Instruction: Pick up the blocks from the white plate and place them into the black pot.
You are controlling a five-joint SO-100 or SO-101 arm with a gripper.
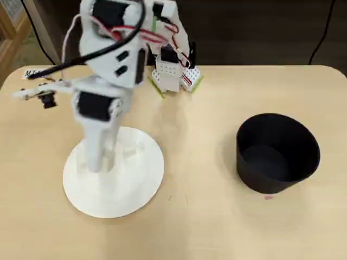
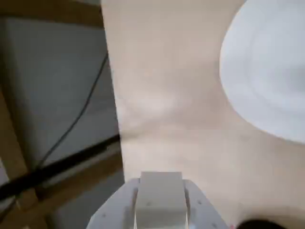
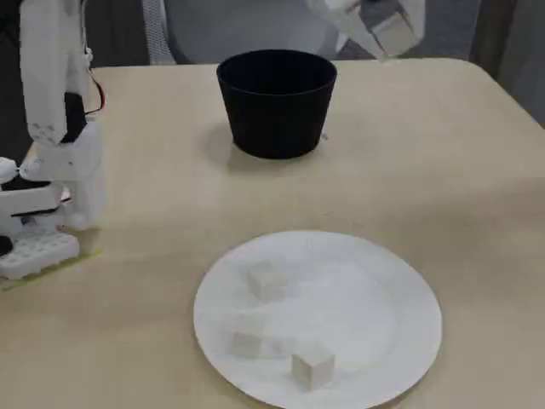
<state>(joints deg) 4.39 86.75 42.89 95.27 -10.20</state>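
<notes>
My gripper (image 3: 385,27) hangs high above the table, shut on one pale block (image 3: 395,34). The wrist view shows that block (image 2: 159,191) clamped between the white fingers of the gripper (image 2: 159,212) at the bottom edge. Three more blocks (image 3: 262,279) (image 3: 247,343) (image 3: 312,366) lie on the white plate (image 3: 375,341). From overhead the gripper (image 1: 97,161) appears over the left part of the plate (image 1: 135,187). The black pot (image 1: 276,151) stands apart to the right there; in the fixed view the pot (image 3: 277,102) is behind the plate.
The arm's base (image 1: 173,76) stands at the table's back edge in the overhead view, with red and white cables. In the wrist view the table edge (image 2: 112,95) runs down the left, with floor and a dark cable beyond it.
</notes>
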